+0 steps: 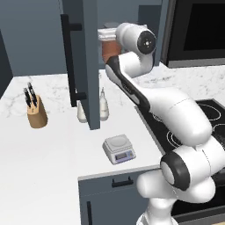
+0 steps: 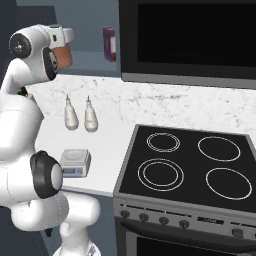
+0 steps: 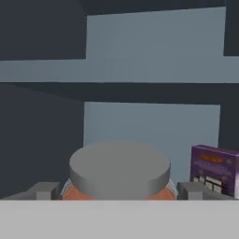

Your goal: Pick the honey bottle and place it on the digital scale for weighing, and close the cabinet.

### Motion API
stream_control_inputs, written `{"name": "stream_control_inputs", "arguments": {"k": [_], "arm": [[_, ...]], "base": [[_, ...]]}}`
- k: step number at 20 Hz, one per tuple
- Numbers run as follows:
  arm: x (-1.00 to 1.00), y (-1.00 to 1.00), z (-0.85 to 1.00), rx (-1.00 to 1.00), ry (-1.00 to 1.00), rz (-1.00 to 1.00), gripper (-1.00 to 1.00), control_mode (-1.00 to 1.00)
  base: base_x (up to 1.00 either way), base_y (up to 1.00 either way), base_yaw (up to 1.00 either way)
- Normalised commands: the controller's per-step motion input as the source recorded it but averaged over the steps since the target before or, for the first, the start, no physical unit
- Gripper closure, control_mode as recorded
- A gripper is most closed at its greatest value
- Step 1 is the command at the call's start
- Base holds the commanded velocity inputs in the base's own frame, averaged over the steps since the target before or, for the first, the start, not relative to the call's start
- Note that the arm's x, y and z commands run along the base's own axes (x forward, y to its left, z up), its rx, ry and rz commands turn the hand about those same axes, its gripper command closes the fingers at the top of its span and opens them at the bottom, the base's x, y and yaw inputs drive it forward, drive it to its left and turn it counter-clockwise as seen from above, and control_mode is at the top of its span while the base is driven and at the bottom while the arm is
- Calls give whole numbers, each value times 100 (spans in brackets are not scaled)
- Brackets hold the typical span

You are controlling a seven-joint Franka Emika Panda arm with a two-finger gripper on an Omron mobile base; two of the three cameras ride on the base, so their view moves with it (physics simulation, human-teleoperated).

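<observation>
Robot arm reaches up into the open wall cabinet (image 1: 81, 57), door swung out w/ its long black bar handle facing the room. The tool (image 3: 119, 192) is spread wide, one finger tip each side of the honey bottle (image 3: 119, 170), which stands on the cabinet shelf; nothing pinched yet, far as I can tell. A purple box (image 3: 215, 168) sits just beside the jar on the same shelf.

Risks, as I judge them: the jar looks nearly as wide as the spread tips, so a slight offset could nudge it back or tip it instead of seating it. Closing off-centre could knock the purple box. Lifting out, jar or wrist might clip the door edge.

Below, white marbled counter (image 1: 48, 145) carries the digital scale (image 1: 119, 149) near the front edge, two white shaker bottles (image 2: 80, 115) behind it, a knife block (image 1: 37, 112) further left. Black stovetop (image 2: 192, 165) to the right, dark microwave above.
</observation>
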Motion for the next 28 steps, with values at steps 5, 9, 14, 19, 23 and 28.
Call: {"name": "stream_control_inputs", "arguments": {"k": [5, 9, 14, 19, 23, 28], "arm": [[-99, -29, 8, 0, 2, 0, 100, -100], [-98, -49, 24, 0, 11, 5, 100, -100], [-92, -39, -8, 0, 10, 11, 100, -100], [-57, -64, -44, 0, 3, 30, 100, -100], [-57, -68, -48, 0, 0, 43, 100, -100], [-17, -48, -79, -6, 0, 40, 100, -100]], "base": [[0, 0, 0], [0, 0, 0], [0, 0, 0], [0, 0, 0], [0, 0, 0], [0, 0, 0]]}}
